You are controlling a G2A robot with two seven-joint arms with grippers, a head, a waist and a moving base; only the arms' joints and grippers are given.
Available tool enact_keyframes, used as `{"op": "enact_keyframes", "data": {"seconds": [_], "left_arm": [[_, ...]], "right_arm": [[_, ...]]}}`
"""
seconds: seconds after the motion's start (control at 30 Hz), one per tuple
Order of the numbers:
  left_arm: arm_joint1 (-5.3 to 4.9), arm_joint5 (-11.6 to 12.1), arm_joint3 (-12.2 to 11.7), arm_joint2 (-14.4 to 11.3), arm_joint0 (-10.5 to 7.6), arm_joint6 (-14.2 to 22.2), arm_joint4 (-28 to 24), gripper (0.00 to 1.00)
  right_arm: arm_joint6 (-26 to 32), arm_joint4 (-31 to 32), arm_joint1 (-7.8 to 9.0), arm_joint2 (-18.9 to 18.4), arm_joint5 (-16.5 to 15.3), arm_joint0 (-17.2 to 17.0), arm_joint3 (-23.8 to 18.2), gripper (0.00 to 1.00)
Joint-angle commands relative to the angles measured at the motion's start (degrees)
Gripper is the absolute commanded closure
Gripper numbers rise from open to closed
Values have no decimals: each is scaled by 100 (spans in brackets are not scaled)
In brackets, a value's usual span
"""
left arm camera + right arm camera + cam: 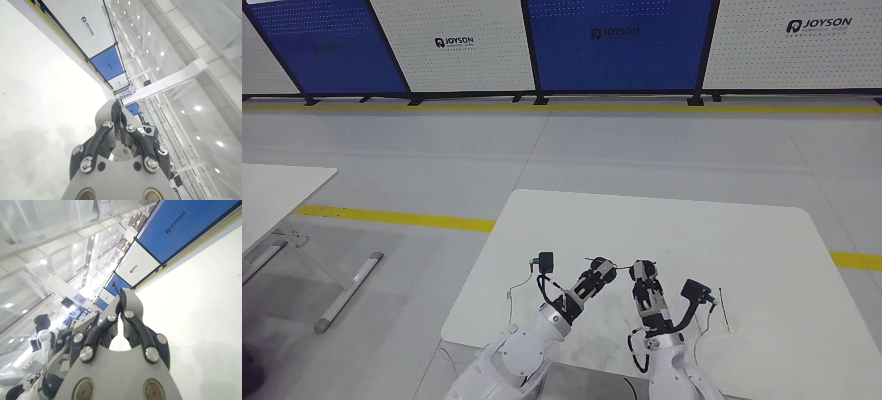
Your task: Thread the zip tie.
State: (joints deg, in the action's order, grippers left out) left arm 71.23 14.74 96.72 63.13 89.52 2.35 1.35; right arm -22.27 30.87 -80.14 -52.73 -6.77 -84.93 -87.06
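Lower centre of frame, at near edge of table (pixel 692 225) | right gripper (pixel 121 292) clamped on zip tie (pixel 113 283) | left gripper (pixel 117 103) fingers together | far edge well apart

Grey floor (pixel 572 150). Blue panels (pixel 617 45) and white perforated panels (pixel 452 40) line the far side at 12 o'clock, with a yellow line (pixel 542 106) at their feet. A second yellow stripe (pixel 392 217) runs from 9 to 3 o'clock, cut off by the white table (pixel 742 240). Another white table (pixel 272 190) at 9 o'clock, grey bar (pixel 347 292) on the floor at 8. White ceiling beams (pixel 170 79), round ceiling lights (pixel 198 108) lit.
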Motion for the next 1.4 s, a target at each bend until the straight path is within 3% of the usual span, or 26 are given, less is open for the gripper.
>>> {"op": "enact_keyframes", "data": {"seconds": [0.0,0.23,0.4,0.8,0.97,1.2,1.37], "left_arm": [[0,0,0,0,0,0,0,100],[0,0,0,0,0,0,0,100],[0,0,0,0,0,0,0,100],[0,0,0,0,0,0,0,100],[0,0,0,0,0,0,0,100],[0,0,0,0,0,0,0,100],[0,0,0,0,0,0,0,100]], "right_arm": [[-29,26,-9,8,-48,-16,-10,100],[-232,-280,-51,-88,-267,-119,-65,100],[212,-217,-69,-59,-41,-22,38,100],[212,-217,-69,-59,-41,-22,38,100],[199,-848,-102,-219,-202,-100,-113,100],[456,-1353,-159,-225,-431,-18,38,100],[586,-1407,-195,-167,-496,46,160,100]]}}
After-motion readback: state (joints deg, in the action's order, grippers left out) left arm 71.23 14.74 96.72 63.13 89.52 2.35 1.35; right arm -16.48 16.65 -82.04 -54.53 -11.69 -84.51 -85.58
